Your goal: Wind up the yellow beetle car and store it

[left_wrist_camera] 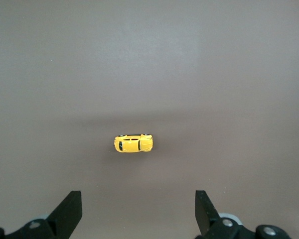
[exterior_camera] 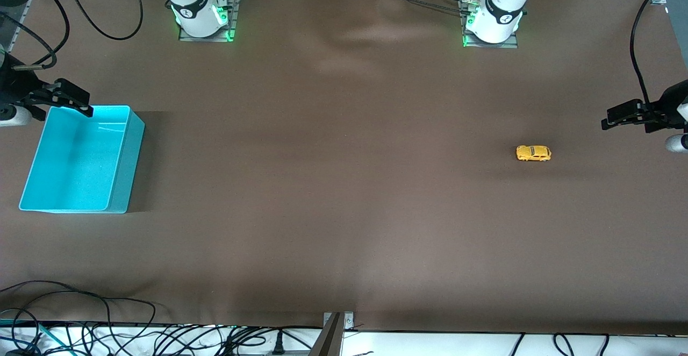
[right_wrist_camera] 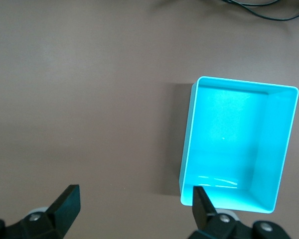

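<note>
Brown table (exterior_camera: 344, 184): both arms raised at table ends, fingers (left_wrist_camera: 70, 211) spread.

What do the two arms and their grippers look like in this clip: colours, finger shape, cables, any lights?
Both arms are white with black joint bands, on grey plates lit green, red buttons at the bases. The left gripper and right gripper are black with flat tapering fingers on silver-screwed mounts. Black cables loop off both arms.
</note>
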{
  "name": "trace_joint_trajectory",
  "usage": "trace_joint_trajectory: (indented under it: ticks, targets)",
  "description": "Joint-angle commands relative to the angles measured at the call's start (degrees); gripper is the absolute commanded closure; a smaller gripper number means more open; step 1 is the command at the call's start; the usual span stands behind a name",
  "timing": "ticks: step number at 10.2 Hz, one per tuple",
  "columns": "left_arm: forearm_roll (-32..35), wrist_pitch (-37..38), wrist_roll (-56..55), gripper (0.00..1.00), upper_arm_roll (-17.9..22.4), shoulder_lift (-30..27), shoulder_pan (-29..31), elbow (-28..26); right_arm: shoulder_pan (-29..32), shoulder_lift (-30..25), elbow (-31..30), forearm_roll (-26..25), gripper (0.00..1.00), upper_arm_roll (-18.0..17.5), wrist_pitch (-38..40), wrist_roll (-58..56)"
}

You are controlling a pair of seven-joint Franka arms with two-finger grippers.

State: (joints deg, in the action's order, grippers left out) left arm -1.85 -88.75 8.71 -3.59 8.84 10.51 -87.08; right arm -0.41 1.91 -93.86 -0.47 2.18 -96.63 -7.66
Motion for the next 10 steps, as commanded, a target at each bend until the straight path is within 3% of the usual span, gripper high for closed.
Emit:
trace_joint_trajectory:
  ticks: [1, 10]
  targets:
    - [-1.0, 0.2, 1.5, 0.00, 0.0, 0.1, 0.0, -0.3, 0.1, 0.3, 1.1, 0.7, 0.00, 0.4, 0.7, -1.0]
    - [-1.0, 0.2, 1.5, 0.00, 0.1, 0.3, 0.0, -0.4, 0.1, 0.3, 0.7, 0.4, 0.00, 0.3, 1.2, -0.9]
